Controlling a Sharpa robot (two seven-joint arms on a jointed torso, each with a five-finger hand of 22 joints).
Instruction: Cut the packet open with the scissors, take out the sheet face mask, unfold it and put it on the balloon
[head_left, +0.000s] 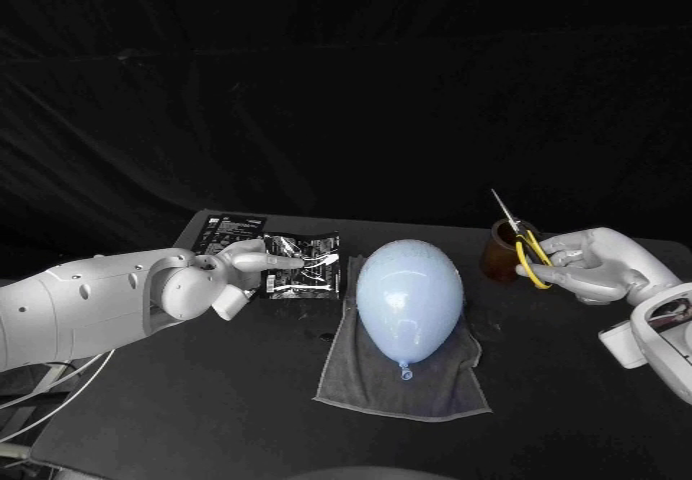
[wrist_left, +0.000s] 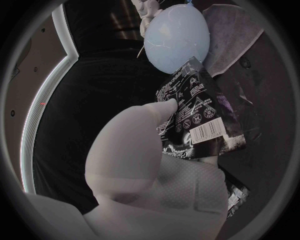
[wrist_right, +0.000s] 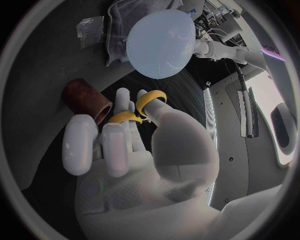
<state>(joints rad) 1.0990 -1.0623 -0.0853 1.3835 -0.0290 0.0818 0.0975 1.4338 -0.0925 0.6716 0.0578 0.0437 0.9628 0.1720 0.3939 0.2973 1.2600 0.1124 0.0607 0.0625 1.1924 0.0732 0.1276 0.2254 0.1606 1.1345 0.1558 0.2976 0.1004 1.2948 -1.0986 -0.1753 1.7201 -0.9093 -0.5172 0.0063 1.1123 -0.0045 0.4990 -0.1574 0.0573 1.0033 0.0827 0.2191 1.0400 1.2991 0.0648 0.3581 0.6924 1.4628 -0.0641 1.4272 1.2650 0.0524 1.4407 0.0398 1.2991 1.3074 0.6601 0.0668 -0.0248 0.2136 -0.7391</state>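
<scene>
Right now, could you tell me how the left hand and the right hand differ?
The left hand pinches the packet, while the right hand holds the scissors by their yellow handles, blades pointing up. The left hand is on one side of the balloon; the right hand is on the other, by the brown cup. Each hand holds one thing.
</scene>
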